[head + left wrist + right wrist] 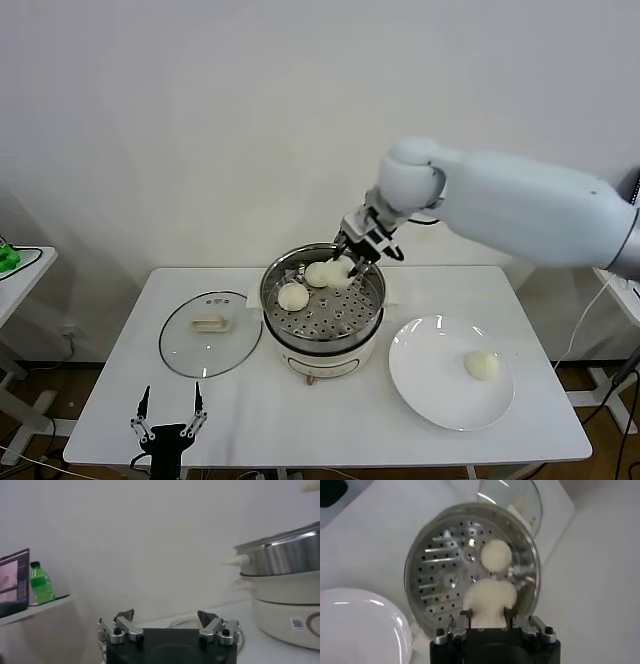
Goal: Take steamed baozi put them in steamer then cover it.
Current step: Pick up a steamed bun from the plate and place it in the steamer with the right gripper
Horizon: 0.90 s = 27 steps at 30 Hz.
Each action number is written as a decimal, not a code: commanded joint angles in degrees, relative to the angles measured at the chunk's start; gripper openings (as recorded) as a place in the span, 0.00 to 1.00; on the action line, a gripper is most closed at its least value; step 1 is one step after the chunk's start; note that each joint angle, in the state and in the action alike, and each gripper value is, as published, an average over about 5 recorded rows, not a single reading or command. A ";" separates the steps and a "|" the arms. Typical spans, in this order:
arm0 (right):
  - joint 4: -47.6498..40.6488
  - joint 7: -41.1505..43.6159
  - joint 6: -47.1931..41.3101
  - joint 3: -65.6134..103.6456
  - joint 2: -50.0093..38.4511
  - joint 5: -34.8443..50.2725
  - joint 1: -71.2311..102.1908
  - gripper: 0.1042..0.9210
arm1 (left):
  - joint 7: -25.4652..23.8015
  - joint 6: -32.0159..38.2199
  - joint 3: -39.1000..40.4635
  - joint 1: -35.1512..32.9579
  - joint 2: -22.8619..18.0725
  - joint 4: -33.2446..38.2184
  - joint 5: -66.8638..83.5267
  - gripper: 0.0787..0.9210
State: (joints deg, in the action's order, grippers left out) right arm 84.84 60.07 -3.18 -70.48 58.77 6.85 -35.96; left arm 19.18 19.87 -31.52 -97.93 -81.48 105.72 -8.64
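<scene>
The steamer stands mid-table with its perforated tray uncovered. One baozi lies on the tray's left side and a second sits at the back. My right gripper is low over the tray's back right, shut on a third baozi held in the air above the tray. Another baozi remains on the white plate. The cover lies flat on the table left of the steamer. Near the table's front left edge, my left gripper stands open and holds nothing.
The plate lies right of the steamer, close to its base. A side table with a green bottle stands off to the left. The steamer's wall is well to the right of the left gripper.
</scene>
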 commanded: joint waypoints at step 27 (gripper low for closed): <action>-2.07 -5.93 15.17 -3.11 3.78 -13.57 8.46 0.42 | 0.35 0.29 -0.22 1.46 -0.37 -2.21 0.35 0.88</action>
State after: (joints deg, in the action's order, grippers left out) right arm 83.04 54.75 10.43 -73.23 62.17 -5.25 -28.49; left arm 19.51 20.17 -31.72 -96.46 -81.86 103.58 -8.29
